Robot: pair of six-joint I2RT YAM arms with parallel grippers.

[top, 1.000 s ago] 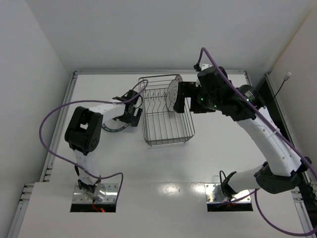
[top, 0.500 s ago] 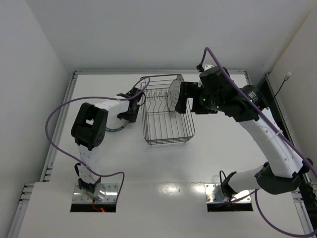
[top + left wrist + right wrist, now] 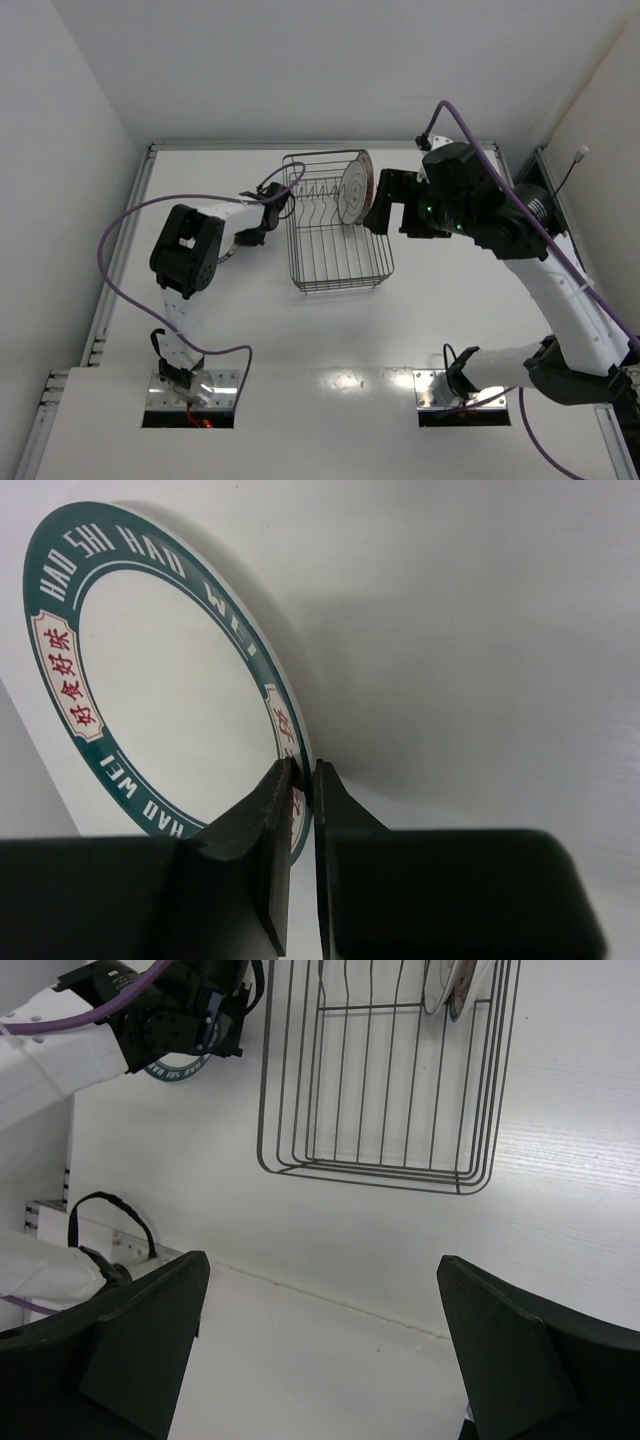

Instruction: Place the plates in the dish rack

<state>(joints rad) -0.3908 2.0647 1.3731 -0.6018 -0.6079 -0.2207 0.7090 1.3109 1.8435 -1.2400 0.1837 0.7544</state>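
As the views show them, left to right:

Item 1: left gripper (image 3: pixel 303 776). Its fingers (image 3: pixel 245 845) are pressed together on the rim of the teal-rimmed plate (image 3: pixel 160 670).

Item 2: teal-rimmed plate. It has a white centre and a teal band with white lettering and red characters. It sits over the white table (image 3: pixel 300 340), just beside the left side of the dish rack (image 3: pixel 335 235). Whether it is lifted off the surface cannot be told.

Item 3: dish rack. This is a dark wire basket with a row of upright prongs (image 3: pixel 315 190) at its far end.

Item 4: 2nd plate (image 3: pixel 353 187). It is white with faint rings and stands on edge among the prongs at the rack's far right corner.

Item 5: right gripper (image 3: pixel 322 1265). Its fingers are spread wide and hold nothing. It is just right of the standing plate.
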